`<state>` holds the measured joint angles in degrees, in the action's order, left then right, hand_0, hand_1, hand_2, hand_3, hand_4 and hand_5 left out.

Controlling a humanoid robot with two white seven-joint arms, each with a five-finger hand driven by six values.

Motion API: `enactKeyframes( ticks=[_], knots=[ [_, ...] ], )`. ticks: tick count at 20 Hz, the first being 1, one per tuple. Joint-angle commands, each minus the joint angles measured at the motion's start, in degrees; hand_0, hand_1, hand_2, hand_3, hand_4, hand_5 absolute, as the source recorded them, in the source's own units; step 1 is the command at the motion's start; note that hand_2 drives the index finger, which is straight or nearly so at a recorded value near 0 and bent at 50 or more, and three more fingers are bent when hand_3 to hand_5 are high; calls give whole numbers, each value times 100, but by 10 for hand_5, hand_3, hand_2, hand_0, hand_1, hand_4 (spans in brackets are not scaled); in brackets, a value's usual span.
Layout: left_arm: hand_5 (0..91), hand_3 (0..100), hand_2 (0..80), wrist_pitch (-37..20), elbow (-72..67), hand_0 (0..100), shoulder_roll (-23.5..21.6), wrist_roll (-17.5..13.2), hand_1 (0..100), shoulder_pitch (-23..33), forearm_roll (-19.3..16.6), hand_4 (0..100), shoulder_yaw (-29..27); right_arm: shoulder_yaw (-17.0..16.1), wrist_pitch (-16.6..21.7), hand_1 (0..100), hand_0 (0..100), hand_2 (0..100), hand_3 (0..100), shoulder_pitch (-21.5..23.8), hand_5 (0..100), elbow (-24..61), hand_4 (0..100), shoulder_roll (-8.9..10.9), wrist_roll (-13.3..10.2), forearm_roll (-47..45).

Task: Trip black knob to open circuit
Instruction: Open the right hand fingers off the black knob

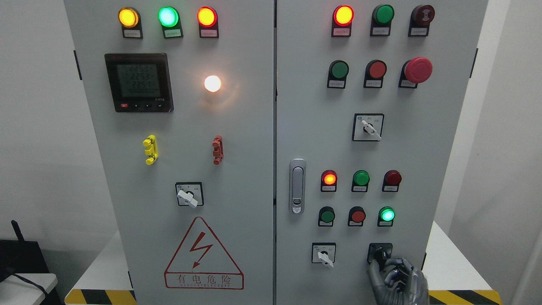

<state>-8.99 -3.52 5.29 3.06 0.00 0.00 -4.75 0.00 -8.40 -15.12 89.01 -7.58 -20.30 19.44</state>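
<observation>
Our right hand [394,275] rises from the bottom edge at the lower right of the frame, its dark metal fingers [374,271] curled up against the black knob [380,254], which sits at the lower right of the right-hand cabinet door [449,140]; we appear to be gripping it, the thumb and fingertips closing around its front. Left of it on the same row we see a white-handled switch [324,256]. Above them run two rows of round buttons and lamps, with a lit red lamp [329,178] at the left of the upper row and a lit green lamp [386,214] at the right of the lower one. A silver door handle [297,186] stands upright at the door's left edge. On the left door [250,169] we see a red lightning warning triangle [203,254] at the bottom, another white-handled switch [189,195] above it, and a dark digital meter [139,82] in the upper left.
</observation>
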Motion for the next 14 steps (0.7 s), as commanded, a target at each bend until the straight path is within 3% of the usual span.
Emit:
enactKeyframes(
  ticks=[1,14],
  knots=[
    [0,0,0,2,0,120,-1,2,389,-44,-193,0,0,88,-12,741,431,570,905,1,956,2,905,-6,-27,60],
    [0,0,0,2,0,120,-1,2,389,-44,-193,0,0,97,-12,766,441,538,891,9,954,2,895,-6,-18,51]
  ],
)
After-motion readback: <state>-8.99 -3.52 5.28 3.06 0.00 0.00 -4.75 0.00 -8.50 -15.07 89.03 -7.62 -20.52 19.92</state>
